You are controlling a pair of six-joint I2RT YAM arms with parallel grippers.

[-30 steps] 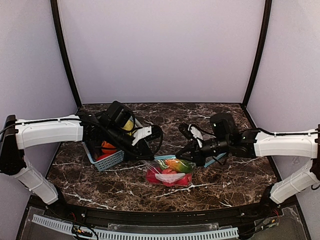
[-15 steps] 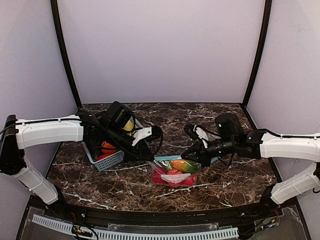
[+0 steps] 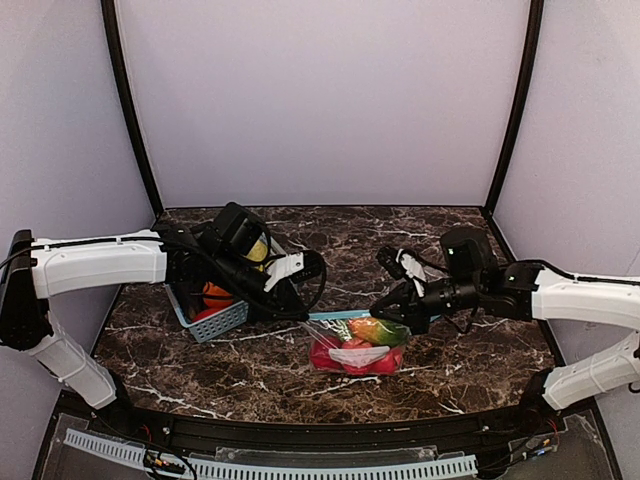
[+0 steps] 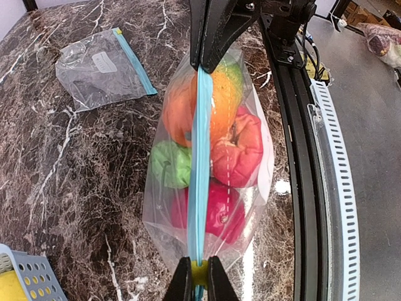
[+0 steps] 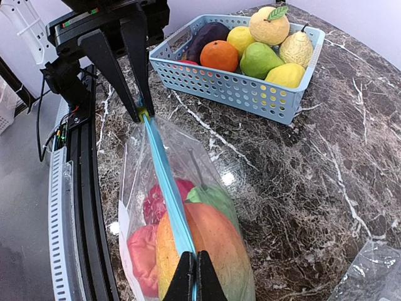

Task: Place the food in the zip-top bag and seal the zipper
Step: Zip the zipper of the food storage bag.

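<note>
The zip-top bag (image 3: 358, 352) hangs stretched between both grippers just above the marble table, its zipper (image 4: 199, 157) a taut light-blue line on top. Inside it lies the food: an orange-red mango (image 5: 213, 251), a green fruit (image 4: 170, 164), and red ones (image 4: 241, 150). My left gripper (image 4: 199, 276) is shut on the zipper's near end, where a small yellow-green tab sits between the fingers. At the opposite end my right gripper (image 5: 195, 276) is shut on the zipper strip. In the top view the left gripper (image 3: 303, 316) and right gripper (image 3: 386, 318) flank the bag.
A light-blue mesh basket (image 5: 241, 88) with several more toy fruits stands at the left behind my left arm, also seen as basket (image 3: 212, 318). A second, empty clear bag (image 4: 103, 66) lies flat on the table to the right. The black front rail (image 4: 301, 157) is close to the bag.
My right gripper has moved to the right and slightly nearer, pinched on the zipper. The bag has shifted right with it. The left arm has stayed put.
</note>
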